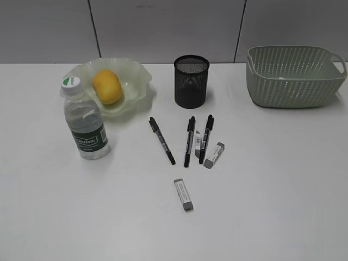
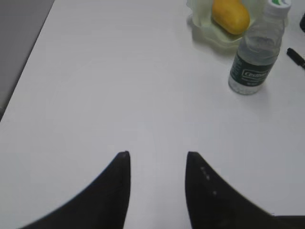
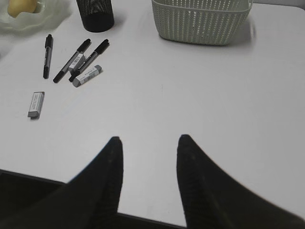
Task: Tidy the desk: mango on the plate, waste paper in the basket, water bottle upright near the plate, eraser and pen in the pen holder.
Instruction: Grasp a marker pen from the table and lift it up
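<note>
The left pincer (image 2: 157, 157) hangs over bare white table (image 2: 119, 95) with its two dark fingers parted and nothing between them. From it, at about one o'clock in the left wrist view, the water bottle (image 2: 255, 52) stands upright, and just beyond it the mango (image 2: 230, 15) lies in the plate (image 2: 205, 33).

The right pincer (image 3: 147, 140) is likewise parted and empty, above the near edge of the table. At about ten o'clock from it in the right wrist view lies a lone eraser (image 3: 36, 104). Farther out, near eleven o'clock, three black pens (image 3: 79, 59) lie with two more erasers (image 3: 87, 75) among them. The pen holder (image 3: 96, 13) stands beyond them, and the basket (image 3: 202, 21) sits at about twelve to one o'clock.

In the exterior view neither pincer shows. The pen holder (image 1: 191, 81) stands upright at the centre back of the table. The plate (image 1: 133, 81) lies at nine o'clock from it, holding the mango (image 1: 107, 86). The water bottle (image 1: 85, 120) stands touching or just in front of the plate's near left rim. The pens (image 1: 190, 140) and erasers (image 1: 184, 194) lie at six o'clock from the holder, all outside it. The basket (image 1: 293, 76) sits at three o'clock. A small pale patch shows through its lattice; I cannot tell what it is.
</note>
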